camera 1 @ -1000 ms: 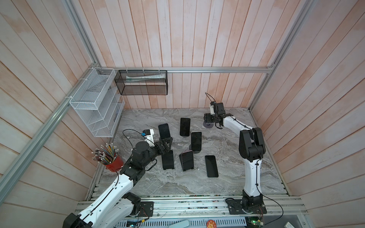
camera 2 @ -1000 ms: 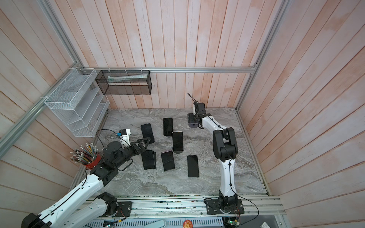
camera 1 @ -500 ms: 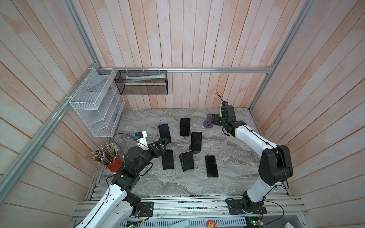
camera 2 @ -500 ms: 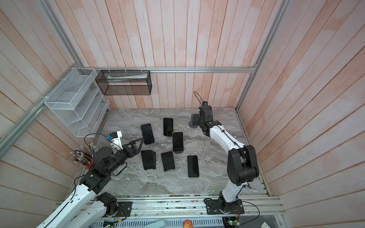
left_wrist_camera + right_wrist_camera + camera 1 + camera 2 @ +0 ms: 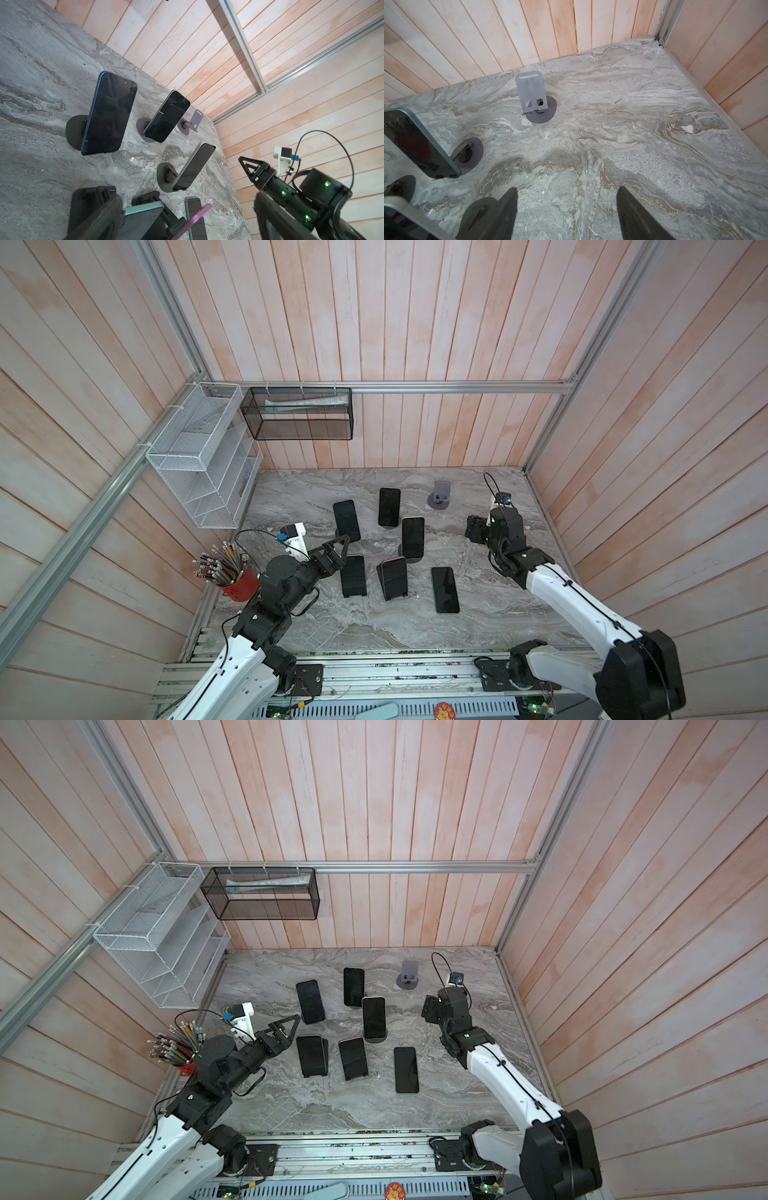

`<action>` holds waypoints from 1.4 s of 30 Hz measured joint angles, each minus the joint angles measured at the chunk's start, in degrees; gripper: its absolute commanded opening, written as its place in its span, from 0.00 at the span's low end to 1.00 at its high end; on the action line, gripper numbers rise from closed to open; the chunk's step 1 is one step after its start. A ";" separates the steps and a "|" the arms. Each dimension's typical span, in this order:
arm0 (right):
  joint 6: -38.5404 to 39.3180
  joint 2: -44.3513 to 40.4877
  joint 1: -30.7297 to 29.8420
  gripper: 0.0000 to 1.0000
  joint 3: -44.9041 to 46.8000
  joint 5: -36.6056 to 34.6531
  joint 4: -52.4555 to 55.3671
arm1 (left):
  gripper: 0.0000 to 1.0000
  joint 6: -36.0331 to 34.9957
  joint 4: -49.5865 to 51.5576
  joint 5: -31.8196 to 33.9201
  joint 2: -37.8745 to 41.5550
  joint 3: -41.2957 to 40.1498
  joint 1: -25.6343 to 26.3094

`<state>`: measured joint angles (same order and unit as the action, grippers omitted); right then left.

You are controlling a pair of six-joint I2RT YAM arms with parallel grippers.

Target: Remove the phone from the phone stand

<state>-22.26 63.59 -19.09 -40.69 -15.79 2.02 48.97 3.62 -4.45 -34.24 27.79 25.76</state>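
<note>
Several dark phones lean on stands in both top views, among them a blue-edged phone [image 5: 346, 520], a teal-edged phone [image 5: 353, 574] and a pink-edged phone [image 5: 395, 576]. One phone [image 5: 444, 589] lies flat on the table. An empty grey phone stand [image 5: 440, 497] [image 5: 532, 97] sits at the back. My left gripper [image 5: 338, 545] [image 5: 187, 220] is open, hovering just left of the teal-edged phone [image 5: 143, 216]. My right gripper [image 5: 473, 529] [image 5: 566, 207] is open over bare marble, in front and to the right of the empty stand.
A red cup of pencils [image 5: 232, 576] stands at the table's left edge. A white wire rack [image 5: 199, 456] and a black mesh basket [image 5: 297, 414] hang on the walls. Wooden walls close the table on three sides.
My right gripper has drawn back from the empty grey stand toward the front right, its arm now folded back and raised. My left gripper has shifted slightly toward the front left, staying open.
</note>
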 measured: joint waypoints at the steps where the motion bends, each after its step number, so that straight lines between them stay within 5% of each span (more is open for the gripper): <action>1: -0.70 -1.73 0.07 0.77 1.75 0.04 -0.83 | 1.00 0.68 -0.04 0.31 0.68 -0.63 0.00; 22: -7.80 -4.04 1.29 0.77 5.46 12.13 -4.81 | 1.00 4.24 -0.61 1.75 -1.64 -3.39 -0.11; 32: -7.96 -3.50 -3.52 0.78 1.53 10.60 -2.89 | 1.00 4.26 -1.97 1.77 -1.88 -4.39 -0.11; 42: -7.69 -0.44 -13.66 0.79 -4.72 1.60 -0.85 | 1.00 4.94 -4.35 1.81 -5.29 -5.42 -0.11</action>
<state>-29.95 63.16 -32.75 -45.41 -14.20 1.17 53.91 -0.73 -2.63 -39.53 22.37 25.65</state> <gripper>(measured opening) 0.791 0.999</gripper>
